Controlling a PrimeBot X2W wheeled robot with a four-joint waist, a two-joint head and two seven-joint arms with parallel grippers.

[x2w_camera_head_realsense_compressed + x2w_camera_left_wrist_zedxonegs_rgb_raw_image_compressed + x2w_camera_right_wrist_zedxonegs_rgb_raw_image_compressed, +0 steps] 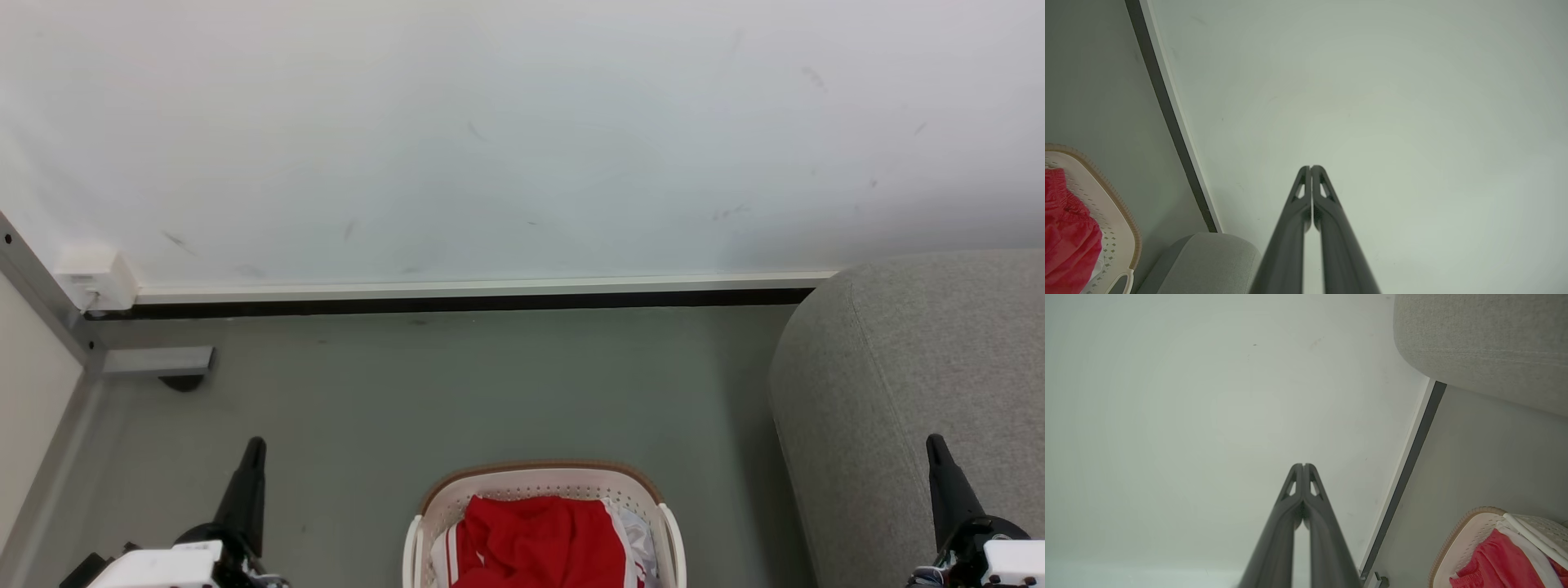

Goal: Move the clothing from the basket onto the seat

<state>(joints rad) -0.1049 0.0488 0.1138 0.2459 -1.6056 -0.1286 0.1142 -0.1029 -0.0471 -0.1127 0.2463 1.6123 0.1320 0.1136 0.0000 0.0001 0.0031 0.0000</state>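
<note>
At the lower left of the head view, the left gripper [254, 451] has its two dark fingers pressed together on nothing. At bottom centre, the small oval white perforated plastic basket [543, 474] holds the crumpled bright red clothing with white trim [535, 539]. It is probably light and limp, best pinched at a raised fold. On the right is the large grey woven-fabric seat [898, 367]. The right gripper [936, 449] is likewise closed and empty.
</note>
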